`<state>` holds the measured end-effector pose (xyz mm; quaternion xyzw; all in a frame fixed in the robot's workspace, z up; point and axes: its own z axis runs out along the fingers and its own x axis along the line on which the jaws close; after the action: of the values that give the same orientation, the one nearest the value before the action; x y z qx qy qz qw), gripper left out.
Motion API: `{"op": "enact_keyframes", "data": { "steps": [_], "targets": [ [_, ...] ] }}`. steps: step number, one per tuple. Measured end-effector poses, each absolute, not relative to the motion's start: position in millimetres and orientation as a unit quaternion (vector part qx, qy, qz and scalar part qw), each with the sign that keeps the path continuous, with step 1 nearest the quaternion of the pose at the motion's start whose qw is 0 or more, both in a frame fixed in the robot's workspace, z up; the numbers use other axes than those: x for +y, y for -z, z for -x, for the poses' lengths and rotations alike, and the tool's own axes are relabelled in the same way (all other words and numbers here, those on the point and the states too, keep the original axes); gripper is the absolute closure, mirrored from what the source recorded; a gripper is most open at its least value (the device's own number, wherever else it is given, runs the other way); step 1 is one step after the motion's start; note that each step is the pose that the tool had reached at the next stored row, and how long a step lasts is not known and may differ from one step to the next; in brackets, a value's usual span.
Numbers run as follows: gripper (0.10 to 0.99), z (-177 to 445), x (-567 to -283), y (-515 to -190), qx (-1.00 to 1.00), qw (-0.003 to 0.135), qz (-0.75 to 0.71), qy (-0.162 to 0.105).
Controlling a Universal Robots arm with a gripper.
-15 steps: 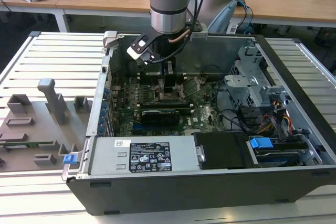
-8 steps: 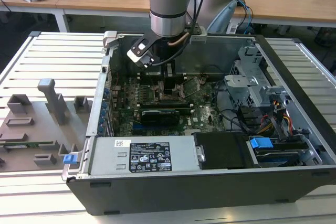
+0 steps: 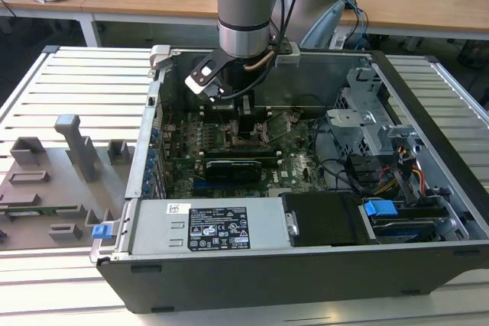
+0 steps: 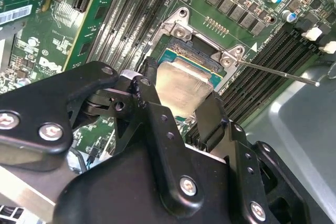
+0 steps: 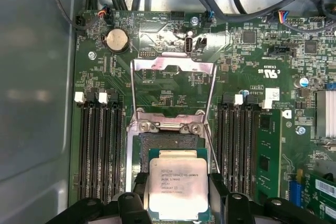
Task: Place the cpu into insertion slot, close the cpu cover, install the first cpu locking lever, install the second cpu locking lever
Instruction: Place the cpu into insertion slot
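Claw (image 5: 178, 196): pinching the cpu (image 5: 177, 178) by two opposite edges, one finger (image 4: 211, 119) on each side, inside an open computer case (image 3: 306, 280).
Cpu: flat, silvery top up, over the slot (image 5: 167, 141) and covering part of it; cannot tell whether it is seated.
Slot: dark frame, pin field partly exposed.
Cover (image 5: 173, 65): swung open, standing beyond the slot.
Lever (image 4: 278, 72): thin rod, raised off the socket.
Memory slots (image 5: 100, 145): on both sides.
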<state>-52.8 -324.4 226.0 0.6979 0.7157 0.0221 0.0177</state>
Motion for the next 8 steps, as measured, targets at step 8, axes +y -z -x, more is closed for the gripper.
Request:
{"op": "enact_keyframes", "data": {
  "steps": [8],
  "targets": [
    [0.545,51,-319,-211,0.716,0.018,-0.698,-0.022]
  ]
}}
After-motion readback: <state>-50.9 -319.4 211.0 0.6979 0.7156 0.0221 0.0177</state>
